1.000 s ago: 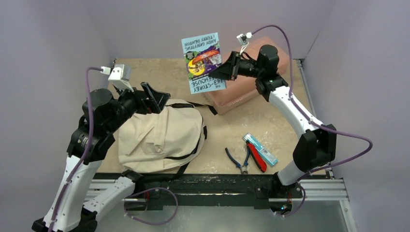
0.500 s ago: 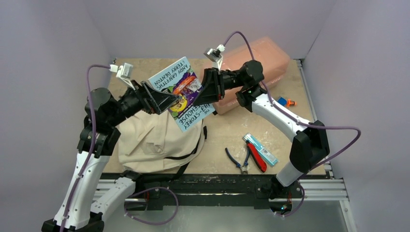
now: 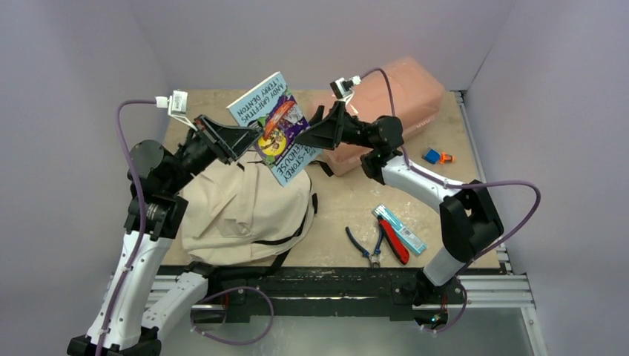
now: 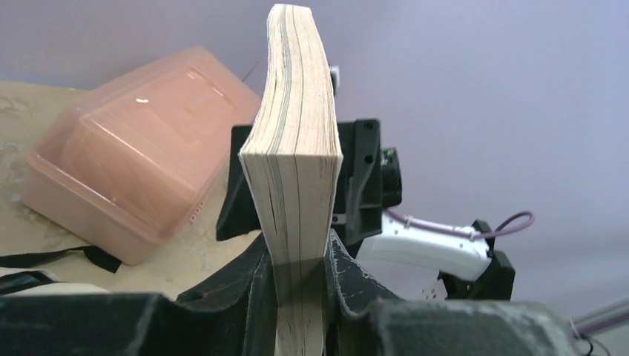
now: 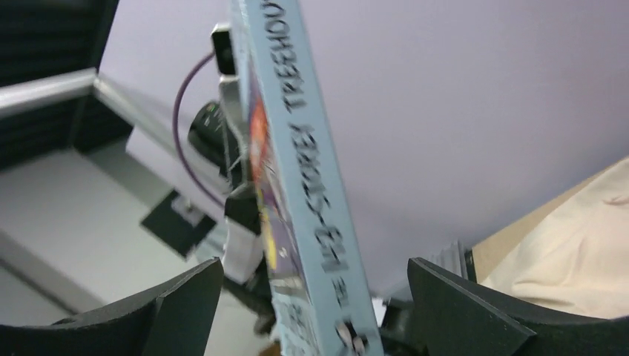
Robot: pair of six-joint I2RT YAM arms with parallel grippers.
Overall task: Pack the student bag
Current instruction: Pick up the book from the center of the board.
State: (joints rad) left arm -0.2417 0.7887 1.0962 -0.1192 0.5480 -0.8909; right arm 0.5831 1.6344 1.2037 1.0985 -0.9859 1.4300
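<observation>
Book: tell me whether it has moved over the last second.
Yes. The book has shifted left, away from the pink box, toward the student bag; the left gripper clamps it.

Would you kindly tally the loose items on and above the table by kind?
book: 1
student bag: 1
pink box: 1
hand tools: 2 (blue-handled pliers, red-handled tool)
teal packet: 1
blue-and-orange piece: 1
Total: 7

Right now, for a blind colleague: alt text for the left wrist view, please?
The left jaws grip the lower edge of a thick paperback book, upright and seen page-edge on. Behind it the right arm's open jaws flank it; a translucent pink box sits on the table at left.
</observation>
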